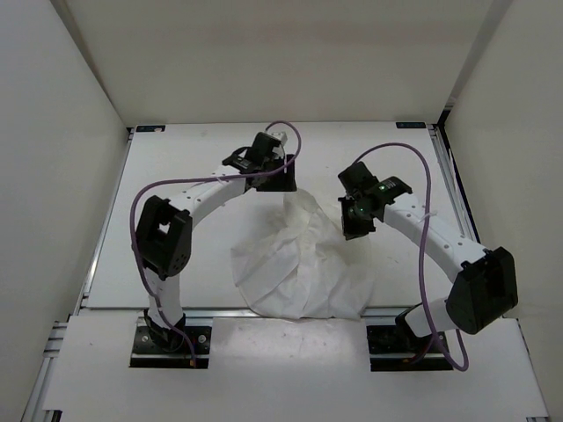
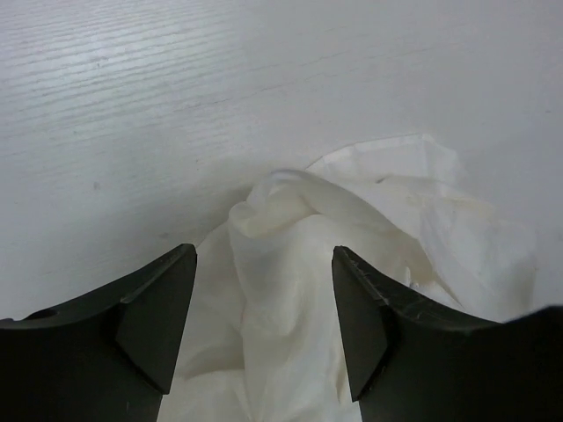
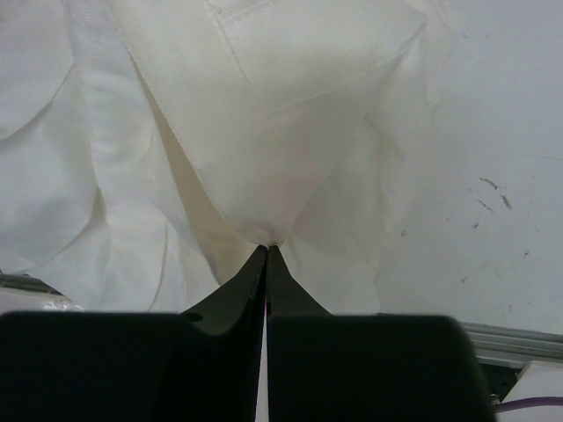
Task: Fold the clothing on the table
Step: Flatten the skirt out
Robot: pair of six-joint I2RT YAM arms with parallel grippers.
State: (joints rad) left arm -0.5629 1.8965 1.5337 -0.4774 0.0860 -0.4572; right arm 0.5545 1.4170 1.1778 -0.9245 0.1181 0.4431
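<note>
Tenting from the closed right jaws pinching its peak, the thin wrinkled white fabric garment (image 1: 299,264) drapes limp onto the white counter (image 1: 176,158) below; parted, empty left jaws hover above a grippable bunched fold.

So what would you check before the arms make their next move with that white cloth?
1. Right gripper shut on the clothing: ok, it pinches a raised peak.
2. Left gripper holding fabric: not ok, jaws open.
3. Bunched fold between the left jaws: not yet, it lies below them.
4. Clothing wholly on the table: cannot tell, hem reaches the near edge.
5. Clothing spread flat: not ok, crumpled.
</note>
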